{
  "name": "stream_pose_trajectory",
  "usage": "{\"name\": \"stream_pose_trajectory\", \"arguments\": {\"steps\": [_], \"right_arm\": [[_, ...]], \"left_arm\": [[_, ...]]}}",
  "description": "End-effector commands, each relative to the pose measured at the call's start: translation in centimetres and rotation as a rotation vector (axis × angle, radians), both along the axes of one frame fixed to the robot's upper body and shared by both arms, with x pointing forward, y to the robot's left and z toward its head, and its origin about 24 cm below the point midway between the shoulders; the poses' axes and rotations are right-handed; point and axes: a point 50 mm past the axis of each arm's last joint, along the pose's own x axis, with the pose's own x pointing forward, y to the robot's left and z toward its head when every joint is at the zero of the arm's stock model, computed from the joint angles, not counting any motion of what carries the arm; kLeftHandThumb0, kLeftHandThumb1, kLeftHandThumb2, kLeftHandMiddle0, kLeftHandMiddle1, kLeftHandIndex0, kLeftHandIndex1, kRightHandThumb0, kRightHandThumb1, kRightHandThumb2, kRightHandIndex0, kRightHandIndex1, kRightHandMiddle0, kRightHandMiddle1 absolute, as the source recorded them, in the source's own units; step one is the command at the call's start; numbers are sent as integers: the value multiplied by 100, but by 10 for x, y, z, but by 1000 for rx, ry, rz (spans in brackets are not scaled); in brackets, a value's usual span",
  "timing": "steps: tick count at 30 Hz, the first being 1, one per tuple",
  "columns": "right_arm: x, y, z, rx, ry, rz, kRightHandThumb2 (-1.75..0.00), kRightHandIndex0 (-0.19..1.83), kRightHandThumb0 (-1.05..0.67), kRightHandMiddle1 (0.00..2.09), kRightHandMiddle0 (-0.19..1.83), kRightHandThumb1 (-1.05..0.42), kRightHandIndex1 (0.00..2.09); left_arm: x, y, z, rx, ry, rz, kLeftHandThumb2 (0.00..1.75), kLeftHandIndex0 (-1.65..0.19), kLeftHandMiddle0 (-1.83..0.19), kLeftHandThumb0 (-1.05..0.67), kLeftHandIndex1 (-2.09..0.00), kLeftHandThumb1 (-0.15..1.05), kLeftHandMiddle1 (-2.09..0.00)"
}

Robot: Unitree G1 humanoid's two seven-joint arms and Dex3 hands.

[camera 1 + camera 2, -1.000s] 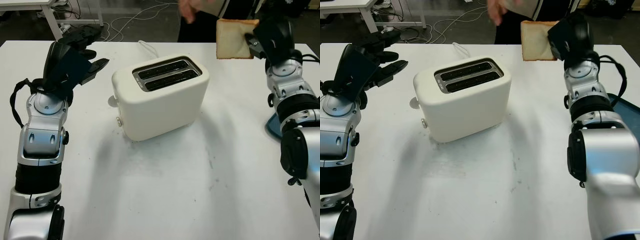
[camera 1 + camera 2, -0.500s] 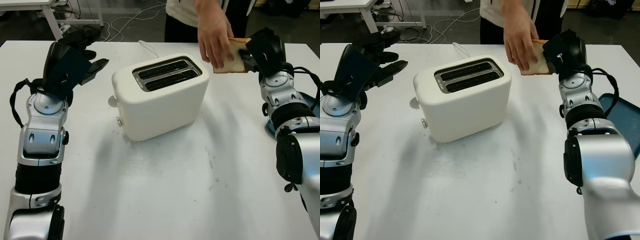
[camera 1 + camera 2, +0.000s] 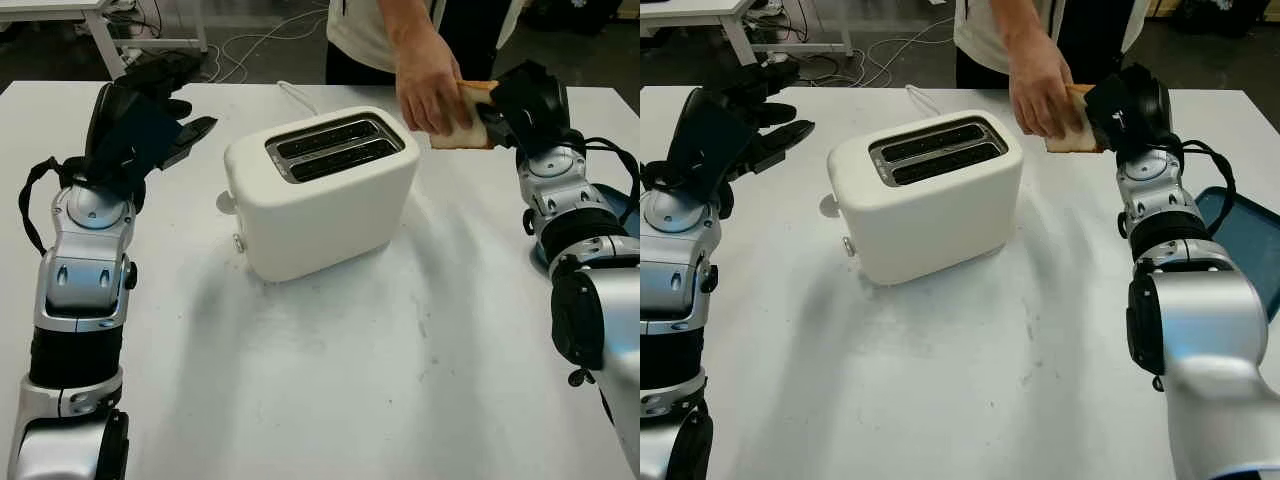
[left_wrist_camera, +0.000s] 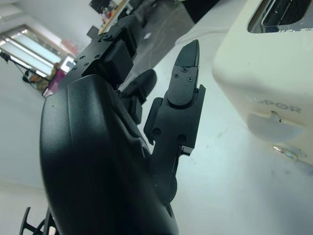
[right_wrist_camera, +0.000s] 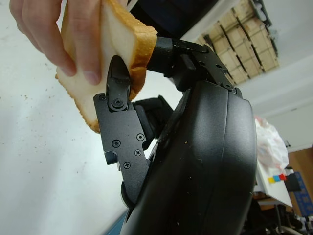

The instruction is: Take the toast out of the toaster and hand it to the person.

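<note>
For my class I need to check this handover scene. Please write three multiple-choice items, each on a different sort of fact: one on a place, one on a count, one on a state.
1. Where is the toast?
A. in a toaster slot
B. flat on the table
C. in the air, past the toaster's right end

2. How many slots are in the top of the toaster?
A. one
B. two
C. four

3. Who holds the toast?
A. the right hand and the person's hand together
B. the left hand alone
C. nobody

Answers:
1 C: the slice is held up off the white table, beside the toaster.
2 B: two dark slots lie side by side, both without bread.
3 A: black fingers pinch the slice while the person's hand grips it too; the left hand is open, in the air left of the toaster.
</note>
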Motion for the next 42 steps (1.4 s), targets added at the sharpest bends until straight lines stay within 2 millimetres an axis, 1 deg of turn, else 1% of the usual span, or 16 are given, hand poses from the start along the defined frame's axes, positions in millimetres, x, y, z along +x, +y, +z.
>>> {"name": "stream_pose_trajectory", "arguments": {"steps": [1,5,8,9,10,11,13,15,16,20,22,27,31,35,38,42], "right_arm": [[0,1,4,9,-32,-2,-38,80,-12,175,42,-92,175],[1,2,6,20,-46,-5,-36,76,-11,175,39,-92,175],[2,4,9,-16,-48,17,-29,70,-34,174,38,-92,175],[2,5,9,-25,-52,32,-28,60,-40,159,41,-92,171],[2,6,10,-32,-59,54,-30,61,-41,136,49,-92,156],[1,7,11,-29,-66,75,-32,59,-44,107,54,-92,130],[1,9,12,-30,-83,109,-38,68,-51,40,65,-92,59],[1,11,13,-20,-94,135,-47,67,-52,10,62,-92,22],[1,12,14,8,-99,147,-52,64,-53,5,58,-92,14],[0,15,15,93,-148,228,-71,40,-60,0,34,-92,1],[-2,18,17,130,-183,272,-73,30,-64,0,29,-92,0],[-13,25,13,164,-260,355,-72,28,-62,0,27,-92,1],[-31,33,-3,215,-292,397,-71,29,-59,1,29,-92,1],[-51,37,-25,249,-260,435,-73,21,-43,0,20,-92,0],[-69,39,-46,351,-220,456,-77,11,-41,0,11,-92,0],[-96,47,-66,446,-212,440,-83,8,-35,0,8,-92,1]], "left_arm": [[-1,1,1,18,-9,7,15,-57,-32,-24,-3,92,-71],[-1,1,1,23,-11,6,15,-56,-31,-24,-3,92,-72],[0,0,1,27,-16,5,14,-57,-32,-24,-3,92,-72],[0,0,1,29,-18,6,14,-57,-32,-24,-3,92,-73],[0,0,1,25,-15,8,14,-58,-32,-24,-3,92,-74],[0,0,1,20,-12,9,13,-58,-32,-25,-3,92,-74],[0,0,1,18,-7,8,14,-57,-31,-26,-3,92,-74],[0,0,1,17,-6,8,15,-57,-30,-24,-3,92,-74],[0,0,0,11,-6,10,15,-57,-30,-24,-3,92,-74],[-1,2,-1,4,0,18,15,-57,-30,-24,-3,92,-74],[-1,4,-2,3,2,22,14,-57,-30,-24,-3,92,-74],[-3,7,-5,8,-13,16,13,-58,-31,-23,-3,92,-74],[-12,8,-7,-24,-22,24,11,-57,-31,-28,-3,92,-74],[-27,11,-11,-82,-47,23,14,-55,-30,-22,-2,92,-70],[-40,15,-19,-168,-49,25,15,-53,-27,-22,0,92,-68],[-60,17,-28,-241,-32,41,17,-49,-22,-24,0,92,-65]]}}
